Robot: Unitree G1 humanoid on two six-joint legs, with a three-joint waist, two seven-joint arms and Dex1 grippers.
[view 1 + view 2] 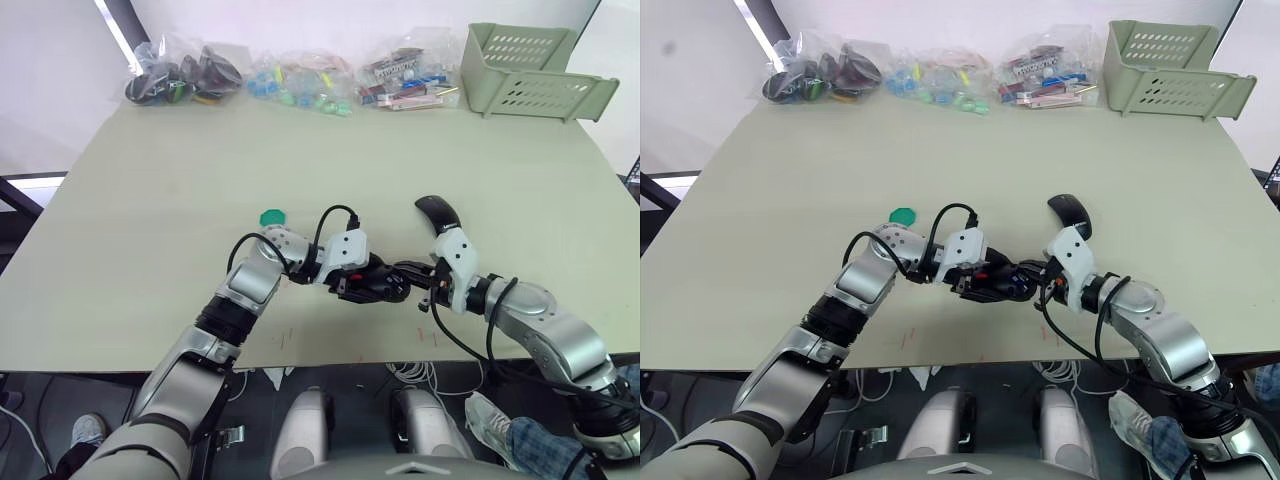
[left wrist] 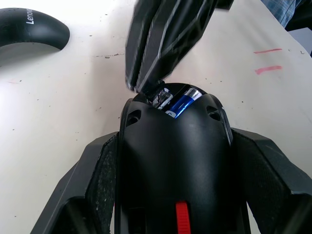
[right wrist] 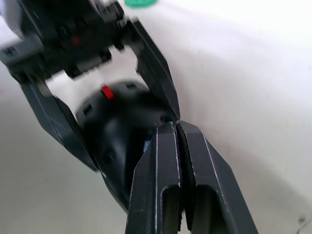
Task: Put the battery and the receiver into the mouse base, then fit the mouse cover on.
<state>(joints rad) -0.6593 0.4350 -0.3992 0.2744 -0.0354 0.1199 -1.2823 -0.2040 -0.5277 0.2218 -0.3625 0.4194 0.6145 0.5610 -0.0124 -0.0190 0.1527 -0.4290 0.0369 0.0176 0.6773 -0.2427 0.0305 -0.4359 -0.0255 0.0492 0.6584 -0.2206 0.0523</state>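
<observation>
Mouse base (image 2: 173,165), its black oval body showing a red part on its smooth surface, away from the hollow, sits clamped between the two black fingers (image 2: 95,180) of the left gripper (image 1: 375,283) near the front edge of the pale table (image 1: 200,180). Seen from the left wrist, the fingers press against both sides of the body, holding it. Inside the hollow lies the battery (image 2: 181,104), blue with a metallic end, set lengthways in its bay at the far end of the base.

Right gripper (image 3: 174,127) meets the base from the opposite side. Its two fingers are pressed together with no gap between them, and their tips reach the rim of the hollow just beside the battery. Whether anything small is pinched between them cannot be made out.

Mouse cover (image 1: 438,213), a smooth glossy black shell with pale lettering near one end, lies on the table beyond the right arm, apart from the base. A round green disc (image 1: 272,216) rests on the table beyond the left arm.

Along the far edge of the table lie clear bags of small parts (image 1: 300,80), and a pale green slotted plastic bin (image 1: 530,70) stands at the far right corner.
</observation>
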